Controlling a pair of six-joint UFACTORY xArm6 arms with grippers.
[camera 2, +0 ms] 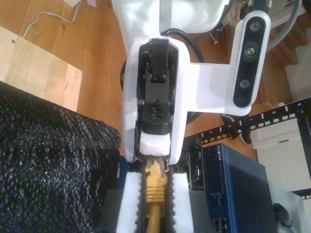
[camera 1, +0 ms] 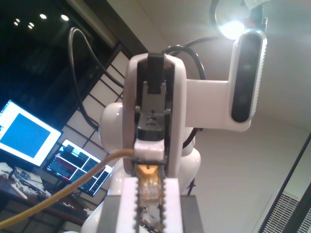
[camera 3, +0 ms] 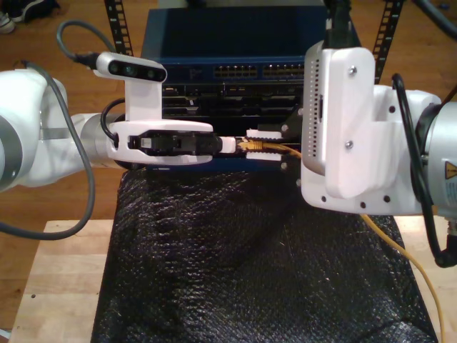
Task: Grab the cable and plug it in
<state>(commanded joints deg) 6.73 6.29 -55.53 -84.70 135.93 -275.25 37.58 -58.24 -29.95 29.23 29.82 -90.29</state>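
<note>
yellow-orange network cables with a clear plug: 1 [camera 3: 400, 264] | white robot arms with grippers: 2 [camera 3: 246, 145] [camera 3: 285, 153] | blue rack-mounted network switches: 1 [camera 3: 228, 43] | black textured foam mats: 1 [camera 3: 243, 264] | lit computer monitors: 2 [camera 1: 26, 131] [camera 1: 80, 165]

Hardly anything legible. A yellow triangular warning sign [camera 3: 450, 170] sits on an arm's joint at the exterior view's right edge — a symbol, no words. The blue network switch [camera 2: 233, 182] carries a small vertical logo on its face, too blurred to read. Rack rail [camera 2: 272, 119] markings — illegible.
</note>
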